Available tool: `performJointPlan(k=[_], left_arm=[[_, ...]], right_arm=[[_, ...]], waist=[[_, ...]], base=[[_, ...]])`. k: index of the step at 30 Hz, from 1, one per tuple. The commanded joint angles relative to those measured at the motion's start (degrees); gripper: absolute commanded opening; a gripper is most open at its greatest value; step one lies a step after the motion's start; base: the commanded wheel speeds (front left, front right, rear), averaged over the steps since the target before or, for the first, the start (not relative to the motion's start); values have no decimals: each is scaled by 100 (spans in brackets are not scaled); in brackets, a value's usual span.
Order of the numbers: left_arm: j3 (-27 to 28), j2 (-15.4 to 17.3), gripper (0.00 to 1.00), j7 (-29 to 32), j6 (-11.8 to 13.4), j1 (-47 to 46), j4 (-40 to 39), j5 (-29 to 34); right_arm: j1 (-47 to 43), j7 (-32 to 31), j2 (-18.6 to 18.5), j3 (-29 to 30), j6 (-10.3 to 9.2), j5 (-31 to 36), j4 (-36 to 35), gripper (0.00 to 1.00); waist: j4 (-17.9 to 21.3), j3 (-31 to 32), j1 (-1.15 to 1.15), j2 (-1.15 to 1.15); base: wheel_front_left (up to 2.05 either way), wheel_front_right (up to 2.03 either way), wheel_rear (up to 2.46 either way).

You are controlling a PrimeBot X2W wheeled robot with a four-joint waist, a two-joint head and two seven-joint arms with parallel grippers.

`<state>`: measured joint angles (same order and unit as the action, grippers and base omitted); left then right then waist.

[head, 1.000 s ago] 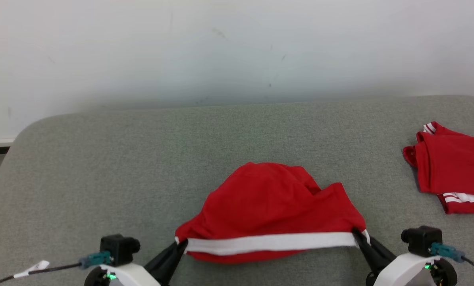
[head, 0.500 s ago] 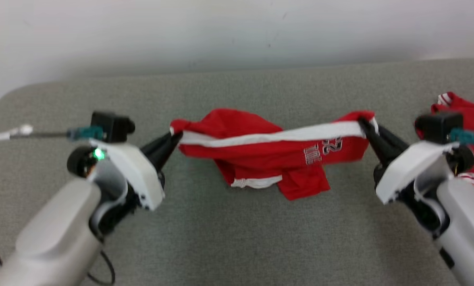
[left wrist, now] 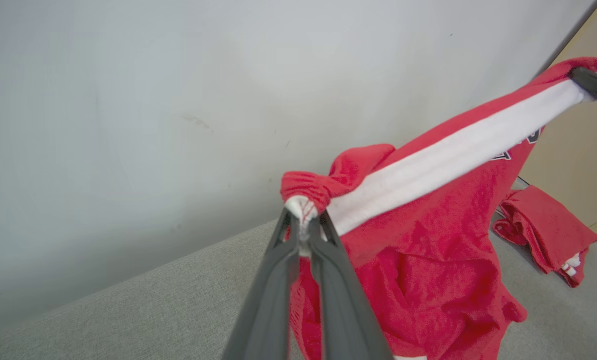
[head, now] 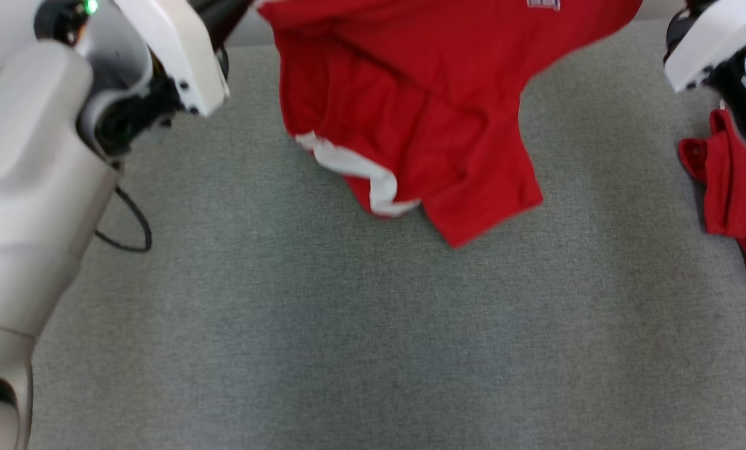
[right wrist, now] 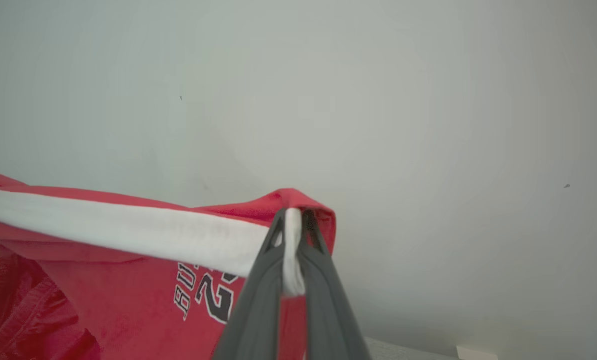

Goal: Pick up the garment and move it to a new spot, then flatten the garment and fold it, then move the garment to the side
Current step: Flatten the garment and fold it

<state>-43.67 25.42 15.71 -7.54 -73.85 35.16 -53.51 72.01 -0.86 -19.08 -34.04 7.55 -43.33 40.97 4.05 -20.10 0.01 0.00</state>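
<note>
The red garment (head: 410, 112) hangs above the grey padded table (head: 348, 344), stretched between two pincers: the left gripper (left wrist: 302, 222) is clamped on one end of its white waistband (left wrist: 453, 150), the right gripper (right wrist: 293, 235) on the other end. Whether the lower hem touches the table I can't tell. To do this well, I'd hold the band taut and level, carry it over bare table, and lower it hem first. A second red garment (head: 732, 194) lies near the table's right side; a pale wall (left wrist: 128, 100) rises behind the table.
</note>
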Motion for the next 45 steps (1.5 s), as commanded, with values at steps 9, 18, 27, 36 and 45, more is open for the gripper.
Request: performJointPlan(k=[9,18,27,36,45], left_arm=[[239,-274,0,77,15,-1434,1133,-659],[331,-511,0,-541,19,-2124,1762,-850],[-136,-287,0,-240,13,-1429,1467,-1345],[-361,127,0,643,12,3,1011,-2287],[-742,402,0,1718,108,1391,484,-2827]], right_arm=[[1634,544,-69,-12,-20,182,851,0],[2471,928,104,-135,-21,28,1210,0],[1576,769,10,-923,-19,-487,836,0],[161,394,-469,-1757,-19,-1275,-36,0],[-1242,-921,-1504,-2366,-19,-2207,-1203,0]], waist=[[94,-248,-1,0],[137,-573,-1,0],[185,-659,-1,0],[186,60,-1,0],[106,1029,-1,0]], base=[[0,0,0],[0,0,0],[0,0,0],[0,0,0],[0,0,0]])
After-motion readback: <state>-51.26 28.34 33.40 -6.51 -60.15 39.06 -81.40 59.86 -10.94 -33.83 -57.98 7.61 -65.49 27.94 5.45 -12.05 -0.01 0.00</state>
